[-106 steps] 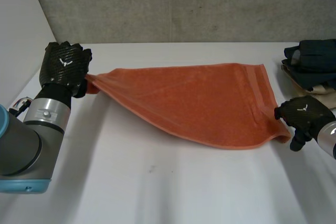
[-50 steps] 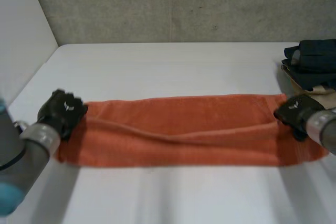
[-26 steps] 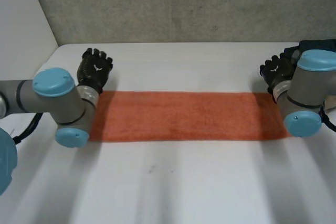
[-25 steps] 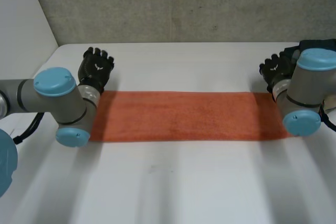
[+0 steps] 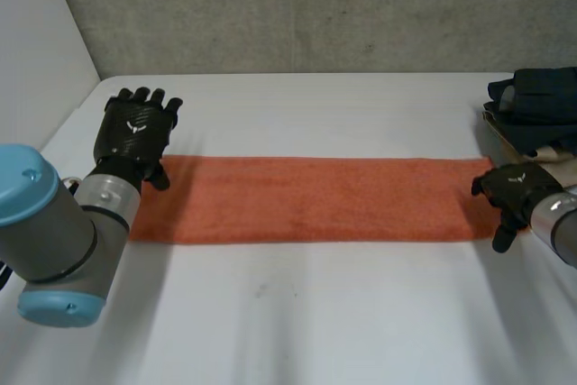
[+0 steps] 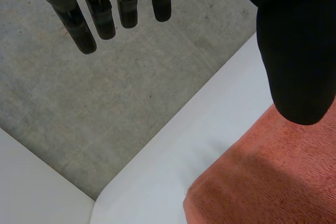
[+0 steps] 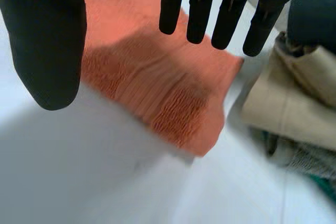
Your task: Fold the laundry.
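One towel [image 5: 311,200], left hand [image 5: 135,128], right hand [image 5: 512,191]

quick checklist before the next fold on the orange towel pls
1. Towel lies flat on the table as one long strip, long edges even: ok.
2. Left hand at the towel's left end, fingers straight, holding nothing: ok.
3. Right hand at the towel's right end, fingers straight, holding nothing: ok.
4. Grip on the towel's ends for the next fold: not ok, neither hand has hold of it.
5. Towel's right end apart from the pile of folded clothes: cannot tell, they lie very close.
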Motion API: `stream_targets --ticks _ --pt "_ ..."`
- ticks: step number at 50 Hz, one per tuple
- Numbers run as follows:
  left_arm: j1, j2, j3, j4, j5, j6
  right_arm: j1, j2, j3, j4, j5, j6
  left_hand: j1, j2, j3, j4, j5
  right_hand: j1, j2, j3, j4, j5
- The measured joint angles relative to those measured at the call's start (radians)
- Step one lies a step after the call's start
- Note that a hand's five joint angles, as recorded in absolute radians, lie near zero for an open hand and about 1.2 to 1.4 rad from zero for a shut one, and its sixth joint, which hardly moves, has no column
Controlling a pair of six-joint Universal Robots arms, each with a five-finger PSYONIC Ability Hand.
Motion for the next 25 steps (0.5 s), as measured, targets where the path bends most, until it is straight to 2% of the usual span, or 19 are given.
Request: stream_targets --ticks 8,10,13,20,25 --pt "0.0 -0.006 -0.025 0.056 0.0 0.004 -0.056 0.047 0.038 -0.159 -0.033 -0.006 0.0 0.0 0.0 0.0 0.0 0.183 0.186 0.177 0.173 0.166" --pt "-0.001 -0.007 -0.026 0.06 0.0 0.004 -0.06 0.071 0.034 -0.2 -0.031 -0.011 0.0 0.0 0.0 0.0 0.0 0.53 0.549 0.529 0.523 0.511" --pt "-0.002 -0.008 -0.027 0.06 0.0 0.004 -0.065 0.087 0.032 -0.238 -0.022 -0.015 0.0 0.0 0.0 0.0 0.0 0.691 0.756 0.733 0.73 0.709" --pt "-0.003 -0.002 -0.029 0.057 -0.001 0.003 -0.114 0.076 0.053 -0.294 0.019 -0.022 0.0 0.0 0.0 0.0 0.0 0.691 0.769 0.766 0.77 0.722" --pt "-0.002 0.013 -0.031 0.055 -0.002 0.003 -0.227 0.019 0.075 -0.278 0.026 -0.088 0.0 0.0 0.0 0.0 0.0 0.691 0.769 0.766 0.77 0.722"
